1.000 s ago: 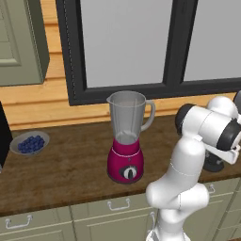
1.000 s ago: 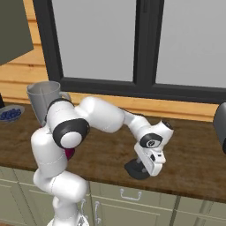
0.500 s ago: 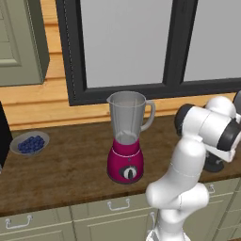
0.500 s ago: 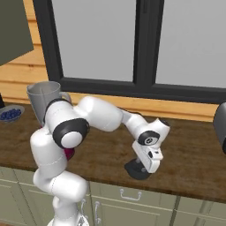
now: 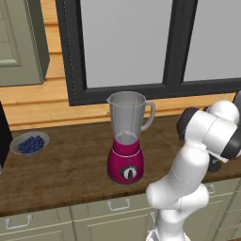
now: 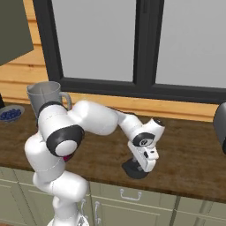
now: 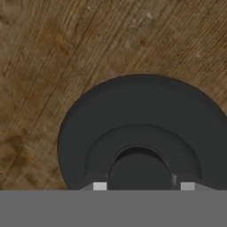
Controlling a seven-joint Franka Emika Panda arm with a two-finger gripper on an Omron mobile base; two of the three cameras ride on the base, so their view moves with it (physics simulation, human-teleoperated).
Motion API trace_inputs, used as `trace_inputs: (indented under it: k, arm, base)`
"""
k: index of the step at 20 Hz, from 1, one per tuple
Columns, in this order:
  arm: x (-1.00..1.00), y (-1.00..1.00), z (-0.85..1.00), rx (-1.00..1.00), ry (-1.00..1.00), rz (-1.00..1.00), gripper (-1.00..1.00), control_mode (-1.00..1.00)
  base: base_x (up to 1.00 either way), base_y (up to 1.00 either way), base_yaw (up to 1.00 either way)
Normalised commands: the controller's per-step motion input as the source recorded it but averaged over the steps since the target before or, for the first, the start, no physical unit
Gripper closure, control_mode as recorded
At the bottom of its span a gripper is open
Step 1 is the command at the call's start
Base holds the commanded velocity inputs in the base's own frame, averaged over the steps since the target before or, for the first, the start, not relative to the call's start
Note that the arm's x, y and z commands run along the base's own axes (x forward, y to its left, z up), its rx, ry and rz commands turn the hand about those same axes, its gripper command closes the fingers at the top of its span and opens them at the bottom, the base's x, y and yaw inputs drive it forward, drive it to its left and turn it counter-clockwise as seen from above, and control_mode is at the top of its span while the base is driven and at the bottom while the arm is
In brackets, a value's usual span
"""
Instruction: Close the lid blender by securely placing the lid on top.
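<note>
The blender [image 5: 124, 157] stands mid-counter, its magenta-red base carrying a clear grey jar [image 5: 126, 116] with an uncovered rim; from the right base the jar [image 6: 44, 94] peeks out behind my arm. The black lid [image 6: 131, 170] lies flat on the wooden counter well to the right of the blender, near the front edge. My gripper [image 6: 140, 165] points straight down onto it. In the hand view the lid [image 7: 142, 115] is very close, and my gripper [image 7: 142, 186] is open, with one fingertip on each side of the raised centre knob [image 7: 139, 170].
A bowl of blueberries [image 5: 29, 142] sits at the counter's far left. A dark appliance [image 6: 220, 128] stands at the right edge. The window wall runs behind the counter, and the counter's front edge [image 6: 145, 187] is just beyond the lid.
The hand has shifted slightly left and settled lower over the lid. The lid has shifted slightly left and the blender has stayed where it was.
</note>
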Motion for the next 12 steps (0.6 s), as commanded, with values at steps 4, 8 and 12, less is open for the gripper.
trace_inputs:
  k: [4,8,12]
  arm:
    - [0.0,0.62,-0.54,-0.05,0.0,0.0,1.0,-1.0]
    - [0.0,0.0,-0.2,-0.05,0.0,0.0,1.0,-1.0]
    - [-0.24,0.0,0.33,0.0,-0.09,0.0,1.0,-1.0]
  base:
    - [0.0,0.0,0.0]
    - [0.0,0.0,0.0]
    - [0.0,0.0,0.0]
